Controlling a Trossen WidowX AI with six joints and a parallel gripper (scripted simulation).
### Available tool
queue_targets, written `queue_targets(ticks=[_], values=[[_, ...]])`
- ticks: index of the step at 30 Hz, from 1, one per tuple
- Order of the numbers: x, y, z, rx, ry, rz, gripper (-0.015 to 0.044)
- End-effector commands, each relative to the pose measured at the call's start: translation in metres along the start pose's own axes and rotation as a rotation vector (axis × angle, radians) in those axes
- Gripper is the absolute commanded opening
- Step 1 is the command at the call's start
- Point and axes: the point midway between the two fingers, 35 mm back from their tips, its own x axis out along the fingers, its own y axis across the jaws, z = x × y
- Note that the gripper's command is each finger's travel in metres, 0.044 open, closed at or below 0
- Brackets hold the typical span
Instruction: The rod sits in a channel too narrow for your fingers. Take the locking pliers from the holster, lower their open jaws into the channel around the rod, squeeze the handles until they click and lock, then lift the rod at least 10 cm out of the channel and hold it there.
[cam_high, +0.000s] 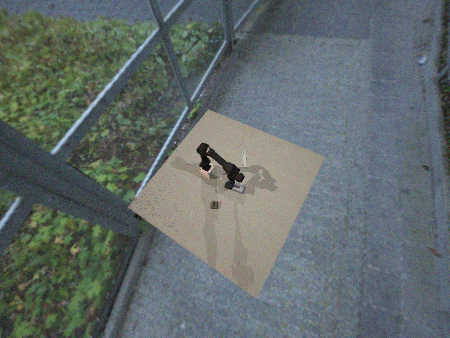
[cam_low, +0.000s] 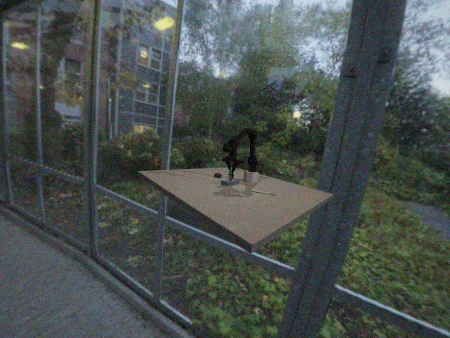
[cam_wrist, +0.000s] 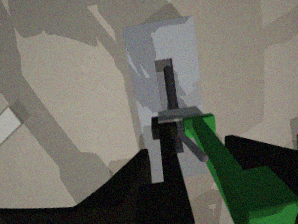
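Note:
The grey channel block (cam_high: 242, 190) (cam_low: 226, 183) (cam_wrist: 175, 37) lies on the table top. The dark rod (cam_wrist: 171, 87) lies in its narrow channel, its far part in plain sight in the wrist view. My gripper (cam_low: 231, 172) (cam_wrist: 186, 149) is shut on the locking pliers, which have one green handle (cam_wrist: 215, 167), one black handle and a grey jaw piece (cam_wrist: 180, 114). The pliers point down over the block, with the jaw piece across the channel at the rod's near part. The jaw tips are hidden, so I cannot tell how they sit around the rod.
A small dark box (cam_high: 215, 205) (cam_low: 217, 175), probably the holster, stands off to one side of the block. A thin pale strip (cam_high: 244, 158) (cam_low: 263, 193) lies on the other side. The arm's pale base (cam_high: 206, 171) (cam_low: 251, 176) stands behind the gripper.

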Motion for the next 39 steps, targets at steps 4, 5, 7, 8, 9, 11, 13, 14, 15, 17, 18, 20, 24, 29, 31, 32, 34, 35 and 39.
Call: queue_targets(ticks=[4,5,7,8,9,11,13,14,15,17,18,20,24,29,31,32,34,35,39], values=[[-0.012,-0.003,0.004,-0.003,-0.015,-0.007,0.0107],[-0.013,-0.004,0.004,-0.003,-0.015,-0.007,0.0107],[-0.015,-0.004,0.004,-0.003,-0.015,-0.005,0.0107],[-0.016,-0.004,0.004,-0.003,-0.015,-0.005,0.0107],[-0.017,-0.004,0.004,-0.003,-0.015,-0.004,0.0107],[-0.019,-0.004,0.003,-0.003,-0.015,-0.003,0.0107],[-0.021,-0.005,0.003,-0.003,-0.015,-0.002,0.0107],[-0.022,-0.005,0.003,-0.003,-0.015,-0.001,0.0107],[-0.023,-0.005,0.003,-0.003,-0.015,0.000,0.0107],[-0.025,-0.005,0.003,-0.003,-0.015,0.001,0.0107],[-0.026,-0.005,0.003,-0.003,-0.015,0.002,0.0107],[-0.028,-0.006,0.003,-0.003,-0.015,0.003,0.0107],[-0.028,-0.006,0.003,-0.003,-0.015,0.003,0.0107],[-0.031,-0.006,0.004,-0.003,-0.031,0.003,0.0107],[-0.033,-0.006,0.005,-0.003,-0.041,0.004,0.0107],[-0.034,-0.006,0.006,-0.003,-0.046,0.004,0.0107],[-0.035,-0.005,0.006,-0.003,-0.055,0.004,0.0107],[-0.036,-0.005,0.007,-0.003,-0.060,0.004,0.0107],[-0.039,-0.005,0.008,-0.003,-0.079,0.004,0.0107]])
